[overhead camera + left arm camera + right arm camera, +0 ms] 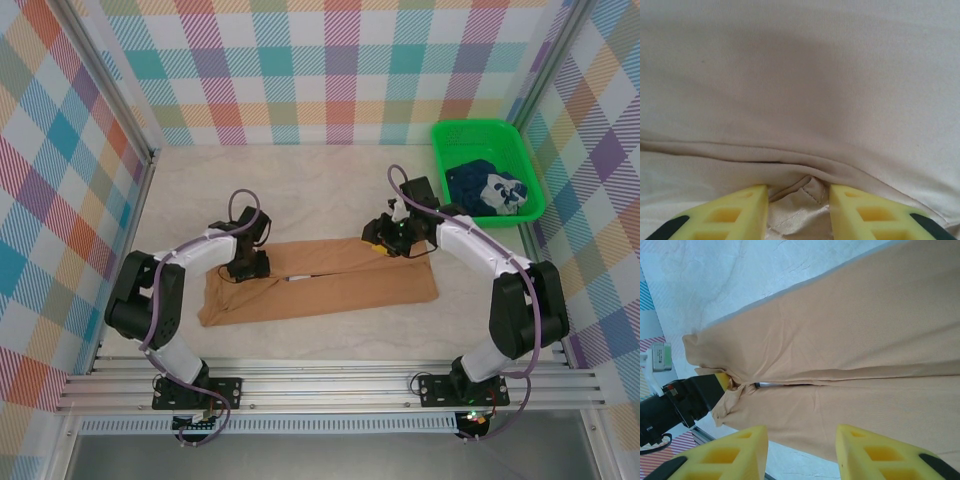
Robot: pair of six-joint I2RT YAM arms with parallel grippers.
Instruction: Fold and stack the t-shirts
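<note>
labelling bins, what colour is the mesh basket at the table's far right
The plastic mesh basket is bright green, clearest in the top external view.

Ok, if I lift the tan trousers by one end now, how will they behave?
Probably floppy: the tan trousers lie flat and pucker at the left gripper. They are likely light, being thin cloth. Their legs may swing apart if lifted from one end.

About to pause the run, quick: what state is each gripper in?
Left gripper: astride a fold of the tan trousers; whether it grips cannot be told.
Right gripper: open, holding nothing.
</note>
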